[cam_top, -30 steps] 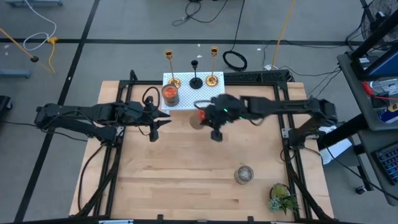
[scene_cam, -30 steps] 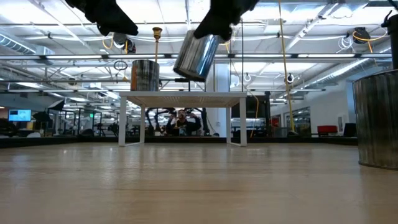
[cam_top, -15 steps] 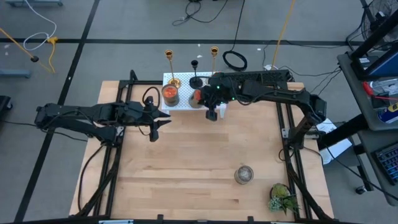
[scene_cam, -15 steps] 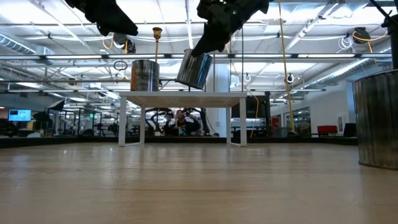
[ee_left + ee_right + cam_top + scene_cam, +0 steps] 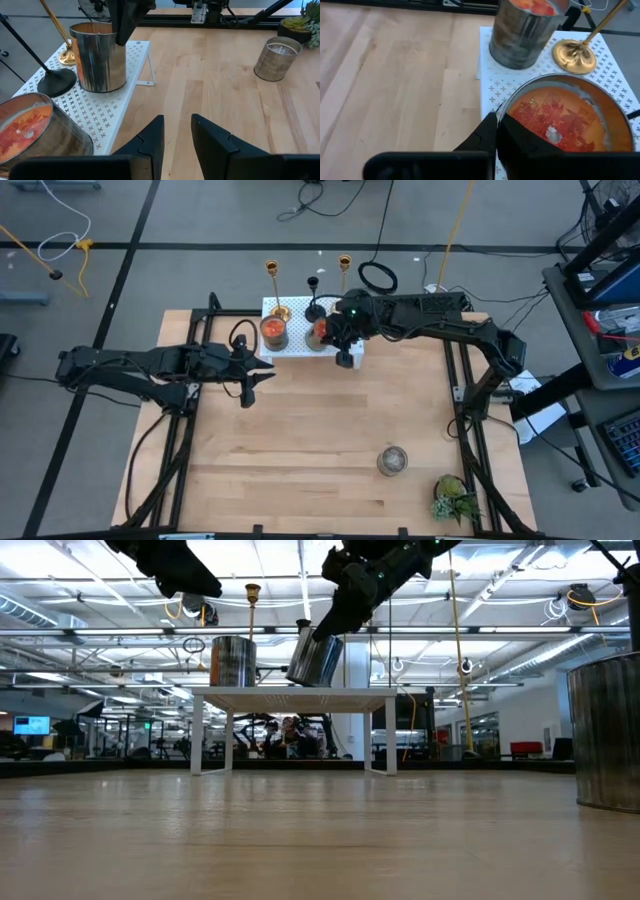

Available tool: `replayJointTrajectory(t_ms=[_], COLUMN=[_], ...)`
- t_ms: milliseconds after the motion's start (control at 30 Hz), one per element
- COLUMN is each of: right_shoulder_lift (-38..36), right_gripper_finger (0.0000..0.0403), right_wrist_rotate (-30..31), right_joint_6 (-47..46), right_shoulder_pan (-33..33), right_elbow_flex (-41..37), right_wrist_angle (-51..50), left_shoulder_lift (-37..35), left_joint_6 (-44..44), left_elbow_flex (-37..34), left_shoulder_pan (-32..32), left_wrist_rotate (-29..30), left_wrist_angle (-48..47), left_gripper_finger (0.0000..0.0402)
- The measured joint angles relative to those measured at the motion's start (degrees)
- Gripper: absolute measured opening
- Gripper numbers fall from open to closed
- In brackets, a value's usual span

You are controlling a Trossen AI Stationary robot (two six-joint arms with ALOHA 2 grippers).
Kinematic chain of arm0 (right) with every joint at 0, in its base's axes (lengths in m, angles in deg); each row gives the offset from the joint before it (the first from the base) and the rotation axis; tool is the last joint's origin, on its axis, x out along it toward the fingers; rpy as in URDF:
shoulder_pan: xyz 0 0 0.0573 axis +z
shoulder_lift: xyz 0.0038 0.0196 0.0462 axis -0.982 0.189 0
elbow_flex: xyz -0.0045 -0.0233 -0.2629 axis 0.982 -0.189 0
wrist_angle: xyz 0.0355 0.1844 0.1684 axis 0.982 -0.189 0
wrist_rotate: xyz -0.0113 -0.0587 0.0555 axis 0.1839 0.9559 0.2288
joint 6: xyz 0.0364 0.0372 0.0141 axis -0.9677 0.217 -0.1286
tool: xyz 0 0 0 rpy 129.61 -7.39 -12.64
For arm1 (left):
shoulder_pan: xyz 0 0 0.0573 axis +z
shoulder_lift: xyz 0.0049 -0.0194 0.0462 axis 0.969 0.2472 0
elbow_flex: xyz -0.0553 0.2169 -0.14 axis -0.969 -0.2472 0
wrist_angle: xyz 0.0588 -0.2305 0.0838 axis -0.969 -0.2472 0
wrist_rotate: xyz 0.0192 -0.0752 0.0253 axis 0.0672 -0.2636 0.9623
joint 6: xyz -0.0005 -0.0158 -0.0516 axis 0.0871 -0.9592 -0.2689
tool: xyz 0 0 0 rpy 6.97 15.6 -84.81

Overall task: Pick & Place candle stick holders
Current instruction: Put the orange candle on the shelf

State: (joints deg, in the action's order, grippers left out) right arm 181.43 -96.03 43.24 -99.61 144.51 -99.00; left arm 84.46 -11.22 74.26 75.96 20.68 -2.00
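A candle tin [image 5: 319, 332] has been carried onto the white stand [image 5: 300, 345] by the right gripper [image 5: 330, 332], clamped on its rim. Left gripper [image 5: 250, 370] fingers are apart. The holders [image 5: 315, 308] are untouched behind.

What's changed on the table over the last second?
The right claw, shut on the rim of a silver metal tin of orange wax, carried it from over the wooden table back onto the white perforated stand, beside the other tin. The left claw stayed hovering.
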Motion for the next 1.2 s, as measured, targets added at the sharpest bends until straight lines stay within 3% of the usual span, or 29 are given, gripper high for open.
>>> replayJointTrajectory(t_ms=[900, 1200], right_shoulder_lift=[4.2, 0.5], right_gripper_finger=[0.007, 0.0107], right_wrist_rotate=[0.1, 0.0], right_joint_6=[3.4, 2.9], right_shoulder_pan=[-1.2, -0.8], right_elbow_flex=[0.1, 0.0], right_wrist_angle=[7.6, 9.0], left_shoulder_lift=[0.0, 0.0], left_joint_6=[-0.4, -0.3], left_elbow_flex=[0.0, 0.0], left_shoulder_pan=[0.0, 0.0], left_wrist_rotate=[0.0, 0.0], left_wrist_angle=[-0.5, -0.4], left_gripper_finger=[0.0104, 0.0104])
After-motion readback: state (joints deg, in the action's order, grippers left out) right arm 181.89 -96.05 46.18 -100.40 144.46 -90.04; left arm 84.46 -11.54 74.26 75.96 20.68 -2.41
